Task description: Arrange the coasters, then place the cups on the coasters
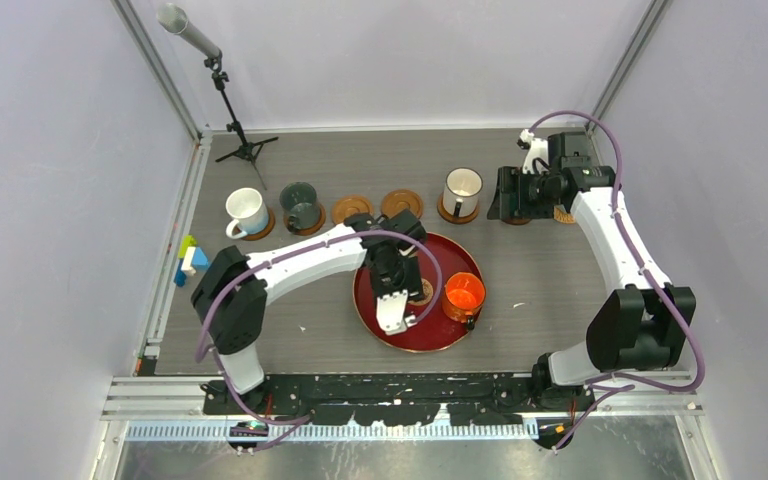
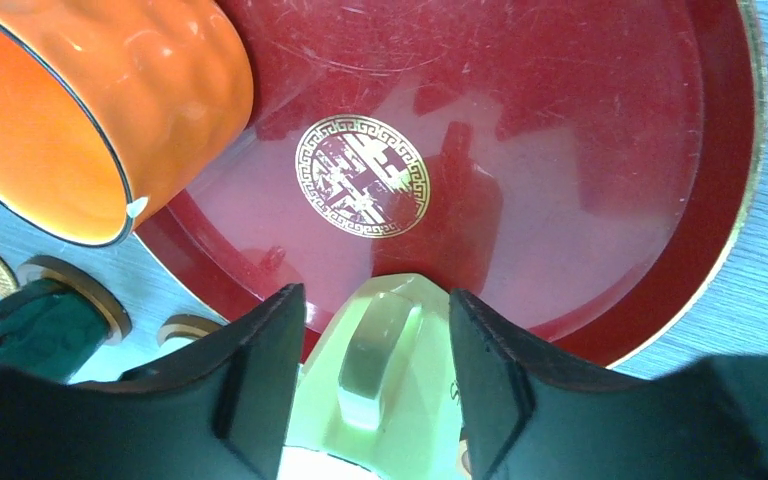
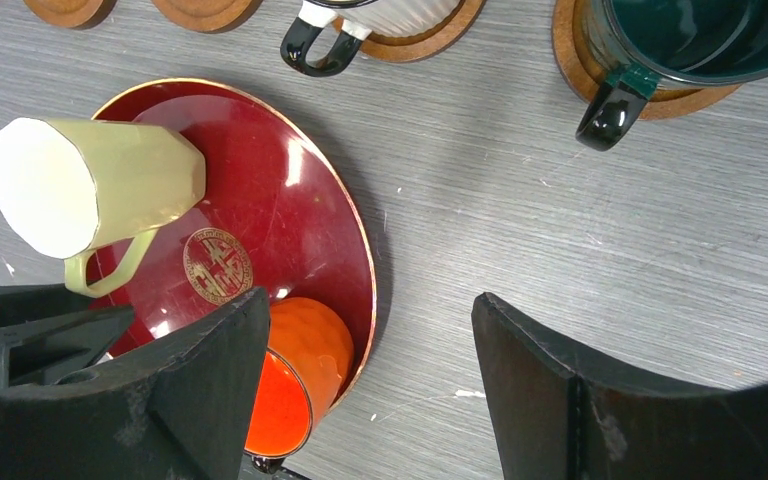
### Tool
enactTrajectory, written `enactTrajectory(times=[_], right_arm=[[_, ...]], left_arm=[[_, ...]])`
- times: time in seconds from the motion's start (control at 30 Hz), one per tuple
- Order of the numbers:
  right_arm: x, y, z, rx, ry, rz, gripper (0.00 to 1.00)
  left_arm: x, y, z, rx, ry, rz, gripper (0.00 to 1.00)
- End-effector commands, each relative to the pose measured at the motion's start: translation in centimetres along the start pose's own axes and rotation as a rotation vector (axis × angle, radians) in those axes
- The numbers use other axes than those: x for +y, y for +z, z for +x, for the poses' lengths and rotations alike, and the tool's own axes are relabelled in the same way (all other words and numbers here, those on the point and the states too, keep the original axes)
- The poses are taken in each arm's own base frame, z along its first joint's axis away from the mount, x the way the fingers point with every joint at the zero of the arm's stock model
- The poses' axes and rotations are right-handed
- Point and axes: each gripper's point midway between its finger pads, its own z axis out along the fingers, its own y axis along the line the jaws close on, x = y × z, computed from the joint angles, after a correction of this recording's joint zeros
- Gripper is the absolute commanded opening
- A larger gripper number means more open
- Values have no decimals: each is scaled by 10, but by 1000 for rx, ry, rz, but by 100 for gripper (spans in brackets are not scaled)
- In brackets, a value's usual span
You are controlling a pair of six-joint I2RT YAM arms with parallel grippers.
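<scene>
Left jaws stand parted and released, one either side of the handle of the pale yellow cup [image 2: 375,360], which rests on the red tray [image 1: 445,335] mid-bench beside the orange cup [image 1: 463,295]. Right jaws gape empty. Along the far edge, five cups [image 1: 245,210] occupy coasters; two coasters [image 1: 352,210] are bare.

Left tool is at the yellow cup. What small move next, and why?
Probably close the left tool on the handle of the pale yellow cup: it sits between the open fingers, ungripped, and two coasters stand bare in the row.

Grey wood-grain table [image 1: 560,270], pale lilac walls [image 1: 410,60]
</scene>
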Motion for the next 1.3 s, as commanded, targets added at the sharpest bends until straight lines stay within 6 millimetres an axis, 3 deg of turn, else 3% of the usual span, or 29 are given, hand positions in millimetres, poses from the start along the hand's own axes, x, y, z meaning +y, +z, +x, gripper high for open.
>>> enactTrajectory(times=[0.0,0.2,0.37,0.43,0.57,0.67,0.93,1.1,1.27], right_arm=[[8,-7,-21,-60,3,-30,78],[11,-11,-30,-85,11,-37,78],[13,-17,-40,-110,4,-38,78],[14,-18,-42,-115,4,-39,78],[16,-19,-46,-123,5,-47,78],[16,-15,-48,-113,20,-51,78],[11,-11,-52,-101,19,-36,78],[9,-7,-52,-94,21,-32,79],[6,-4,-52,-87,18,-22,78]], left_arm=[[-3,-27,-13,-2,-11,-41,62],[9,-78,-31,3,-276,-201,76],[29,-135,-16,87,-707,-445,84],[34,-155,-10,70,-947,-554,99],[35,-176,7,87,-1303,-741,100],[27,-174,17,107,-1569,-795,100],[6,-138,8,-52,-2266,-825,100],[2,-112,19,-35,-2476,-855,100],[1,-78,31,33,-2572,-814,100]])
